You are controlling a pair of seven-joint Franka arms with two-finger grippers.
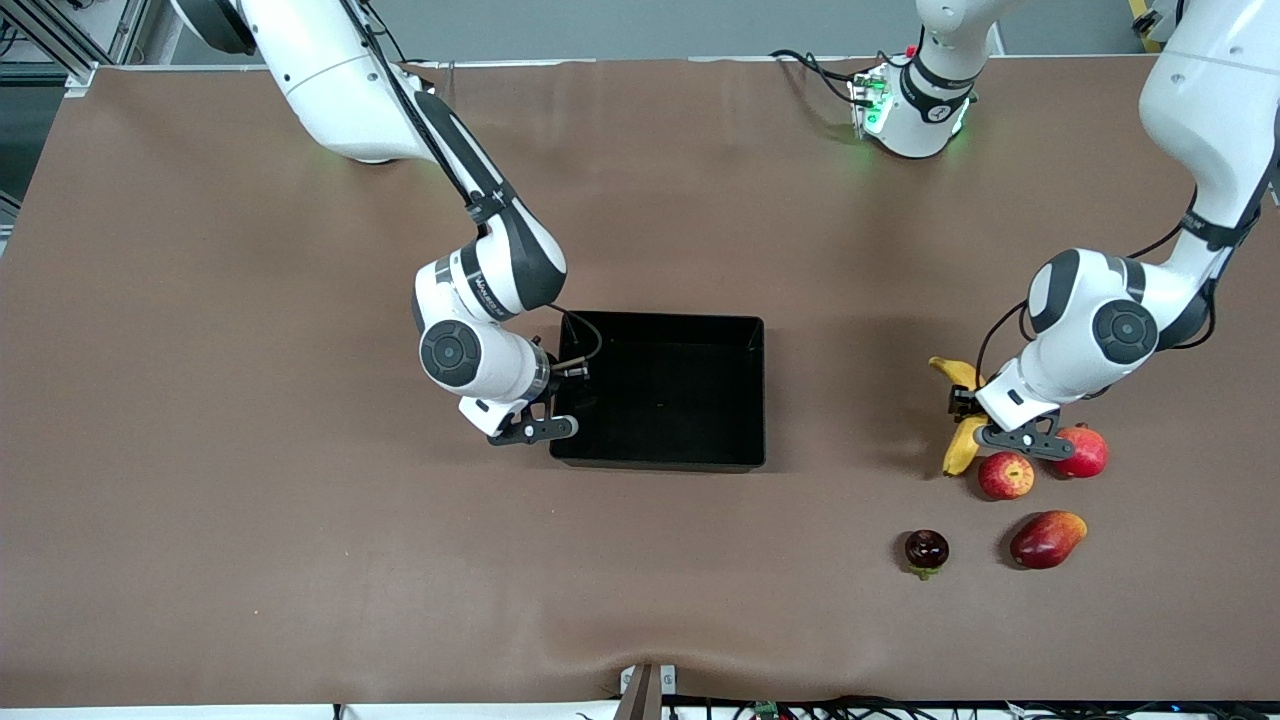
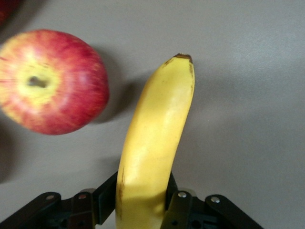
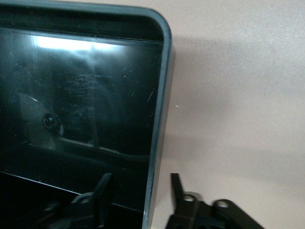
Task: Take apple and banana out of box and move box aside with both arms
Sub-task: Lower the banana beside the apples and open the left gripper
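The yellow banana (image 1: 962, 447) is held above the table at the left arm's end, with the red-and-yellow apple (image 1: 1006, 475) beside it. My left gripper (image 1: 968, 412) holds the banana, its fingers pressed on both sides of it. In the left wrist view the banana (image 2: 157, 129) runs out from between the fingers of the gripper (image 2: 141, 191), and the apple (image 2: 50, 81) lies apart from it. The black box (image 1: 760, 390) sits mid-table, empty. My right gripper (image 1: 556, 402) is open and straddles the box wall (image 3: 159, 119) at the right arm's end, one finger (image 3: 102, 191) inside and one outside.
A plain red pomegranate (image 1: 1085, 452) lies beside the apple, partly under the left hand. A red-orange mango (image 1: 1046, 539) and a small dark purple fruit (image 1: 926, 550) lie nearer the front camera. Brown table cloth surrounds the box.
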